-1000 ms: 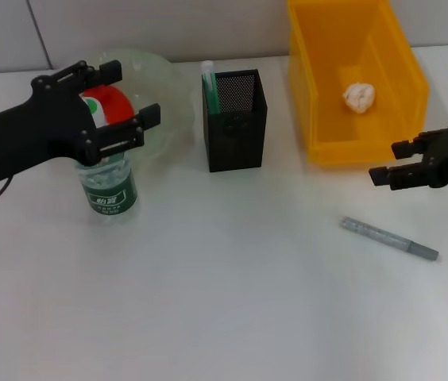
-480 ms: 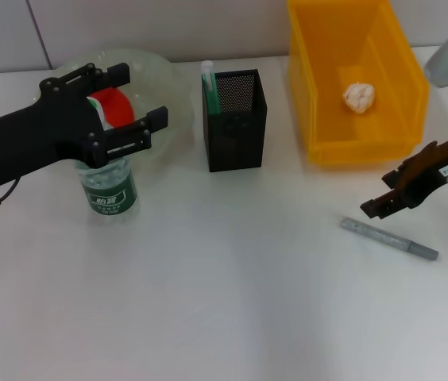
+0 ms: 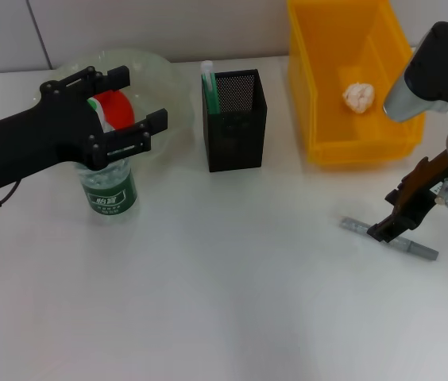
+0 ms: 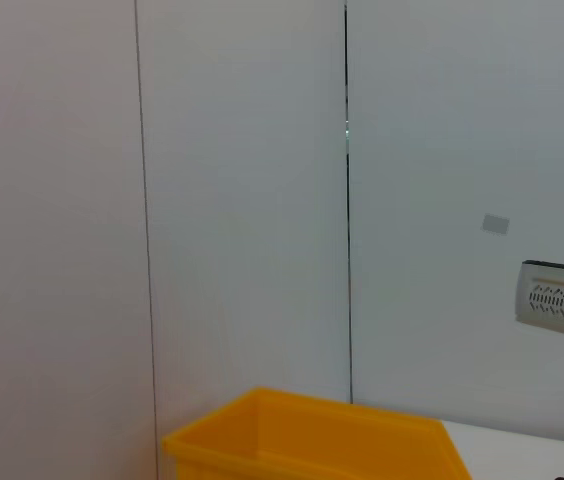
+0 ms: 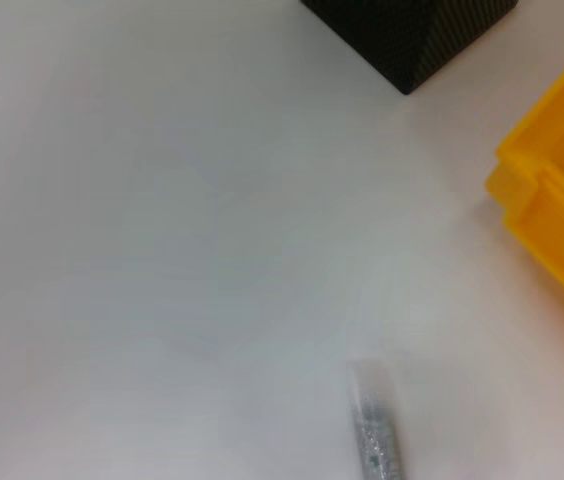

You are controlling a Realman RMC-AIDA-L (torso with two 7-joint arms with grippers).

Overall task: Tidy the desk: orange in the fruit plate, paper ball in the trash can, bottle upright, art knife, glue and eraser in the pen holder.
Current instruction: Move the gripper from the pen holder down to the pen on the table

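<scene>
My left gripper (image 3: 129, 101) is open, its fingers spread around the top of the upright green-labelled bottle (image 3: 110, 189). The orange (image 3: 114, 103) lies in the glass fruit plate (image 3: 164, 79) just behind it. The black mesh pen holder (image 3: 234, 121) holds a green glue stick (image 3: 208, 86). The paper ball (image 3: 360, 96) lies in the yellow bin (image 3: 319, 87). The grey art knife (image 3: 419, 249) lies on the table; it also shows in the right wrist view (image 5: 377, 440). My right gripper (image 3: 387, 228) points down, open, right over the knife's middle. No eraser is in view.
The white table (image 3: 232, 302) stretches toward me in front of the objects. The yellow bin (image 5: 562, 210) and the pen holder's corner (image 5: 412, 30) show in the right wrist view. The left wrist view shows the wall and the yellow bin (image 4: 312, 440).
My right arm has swung from a slant beside the bin to pointing down, its gripper now over the art knife. My left gripper shifted slightly; the bottle stayed put.
</scene>
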